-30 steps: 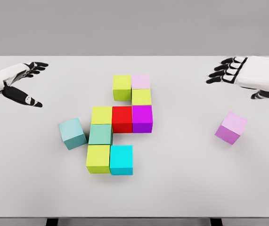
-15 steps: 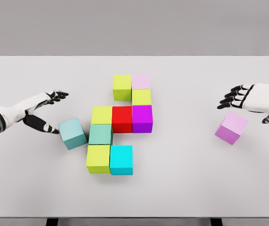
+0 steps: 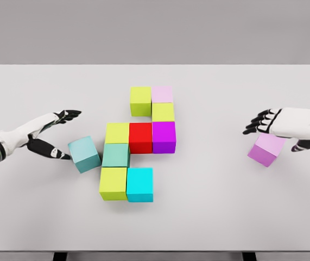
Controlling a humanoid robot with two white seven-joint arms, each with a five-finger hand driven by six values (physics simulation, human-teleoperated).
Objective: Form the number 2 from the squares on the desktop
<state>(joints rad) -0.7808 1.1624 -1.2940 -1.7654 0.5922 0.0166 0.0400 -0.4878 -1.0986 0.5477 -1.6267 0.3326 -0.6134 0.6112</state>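
Note:
Several coloured cubes form a cluster mid-table: a lime cube [image 3: 140, 100] and pale pink cube [image 3: 162, 94] on top, a yellow-green cube [image 3: 163, 112], then a yellow-green cube [image 3: 116, 133], red cube [image 3: 140, 137] and magenta cube [image 3: 164, 136], a teal-green cube [image 3: 115, 155], and a lime cube [image 3: 113, 182] beside a cyan cube [image 3: 139, 184]. A loose light-teal cube [image 3: 83, 154] sits tilted at the cluster's left. My left hand [image 3: 51, 136] is open just left of it, thumb near its side. A pink-violet cube [image 3: 267, 149] lies far right, partly under my open right hand [image 3: 277, 125].
The white table [image 3: 209, 217] spans the view, with its front edge low in the frame and a grey wall behind.
The left hand came down and in toward the light-teal cube. The right hand dropped lower and now overlaps the top of the pink-violet cube. No cube has moved.

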